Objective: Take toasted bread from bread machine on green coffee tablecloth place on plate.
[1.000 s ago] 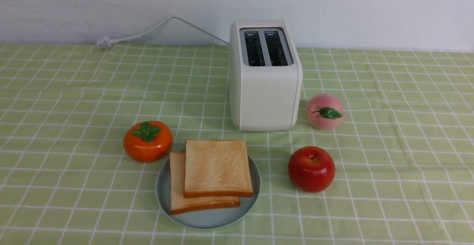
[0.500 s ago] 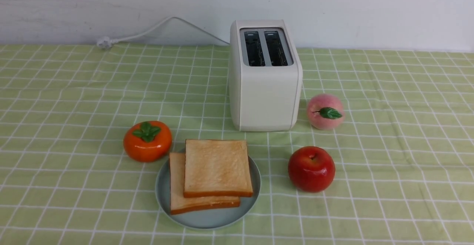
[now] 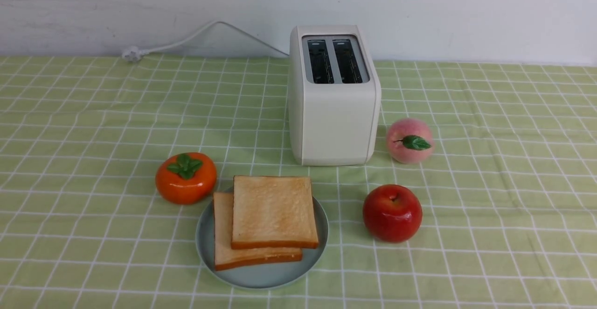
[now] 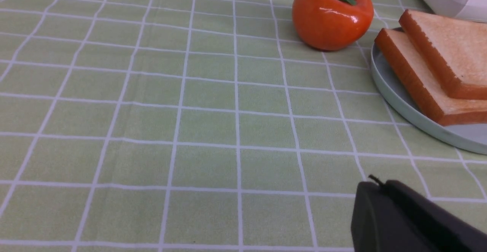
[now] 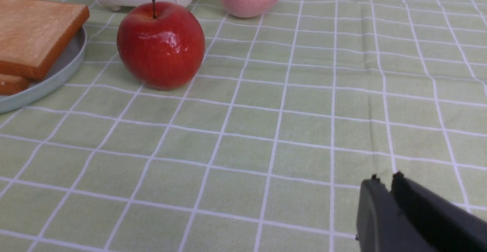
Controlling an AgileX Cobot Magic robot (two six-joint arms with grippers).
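Observation:
Two slices of toasted bread (image 3: 273, 211) lie stacked on the pale blue-grey plate (image 3: 312, 257) in front of the cream-white bread machine (image 3: 333, 113), whose two slots are dark and empty. All stand on the green coffee tablecloth (image 3: 93, 127). No arm shows in the front view. In the left wrist view my left gripper (image 4: 378, 185) is shut and empty over bare cloth, apart from the plate (image 4: 399, 107) and toast (image 4: 449, 54). In the right wrist view my right gripper (image 5: 385, 179) is shut and empty over cloth, well away from the plate (image 5: 57, 78) and toast (image 5: 34, 31).
An orange persimmon (image 3: 185, 178) sits left of the plate, a red apple (image 3: 392, 213) to its right, a pink peach (image 3: 409, 141) beside the toaster. The white cord (image 3: 186, 40) runs along the back wall to a plug at far left.

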